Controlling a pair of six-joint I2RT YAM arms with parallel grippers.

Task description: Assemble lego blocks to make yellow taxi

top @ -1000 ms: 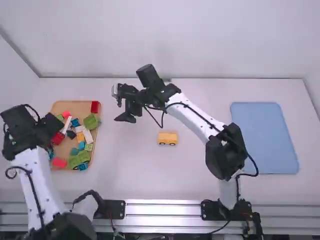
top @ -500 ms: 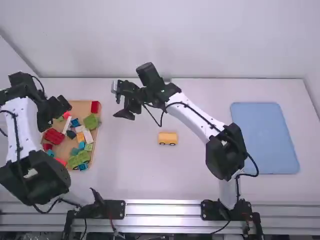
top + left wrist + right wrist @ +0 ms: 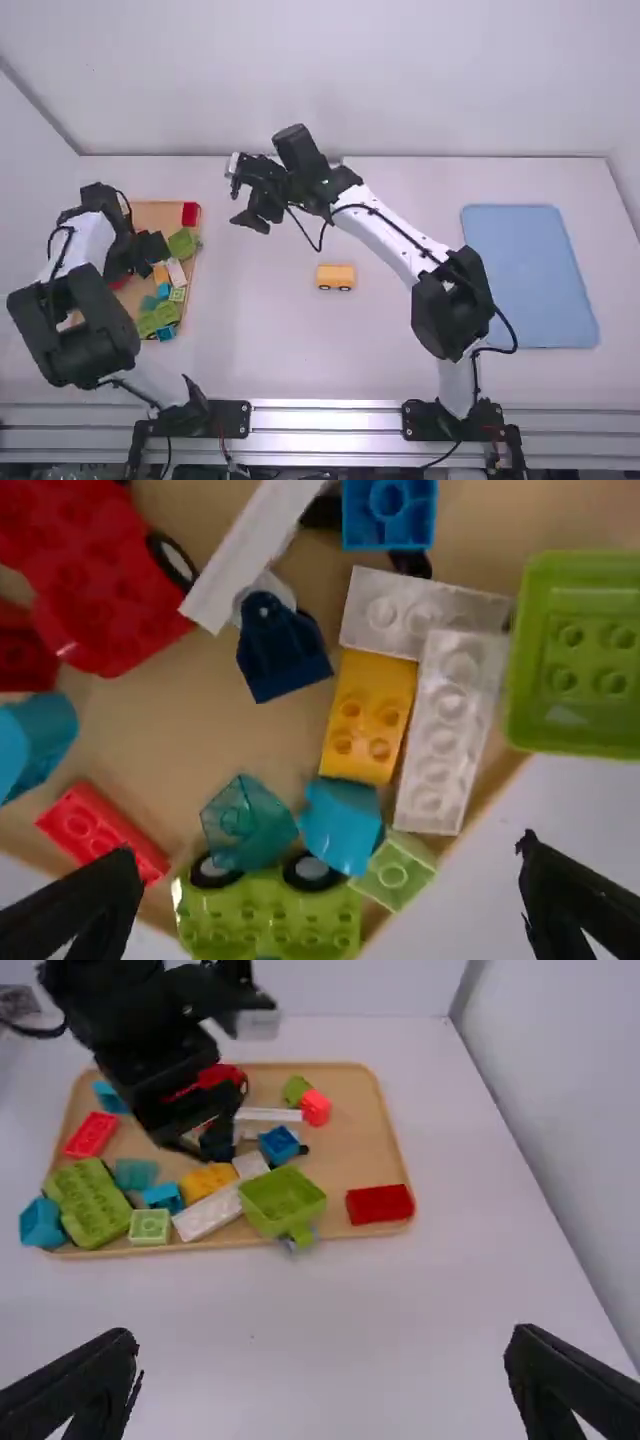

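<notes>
Over the wooden tray (image 3: 147, 212) at the left, my left gripper (image 3: 150, 262) hovers above the blocks. In the left wrist view the left gripper (image 3: 330, 890) is open, with a yellow brick (image 3: 369, 716) beyond its fingers, beside white bricks (image 3: 452, 730) and a teal piece (image 3: 341, 825). My right gripper (image 3: 252, 222) is held above the table's middle, right of the tray; in the right wrist view the right gripper (image 3: 322, 1360) stands open with nothing between its fingers. A yellow car base (image 3: 335, 277) with dark wheels sits on the table, in front of the right arm's forearm.
A blue mat (image 3: 528, 275) lies at the right. The tray also holds a green wheeled base (image 3: 88, 1200), a green bucket-shaped piece (image 3: 283, 1200), a red brick (image 3: 380, 1204) and a red vehicle piece (image 3: 95, 580). A wall stands behind the table.
The left arm has swung in from the left edge, bringing its gripper rightward over the tray. The right gripper has shifted only slightly; the yellow car base has stayed put.
</notes>
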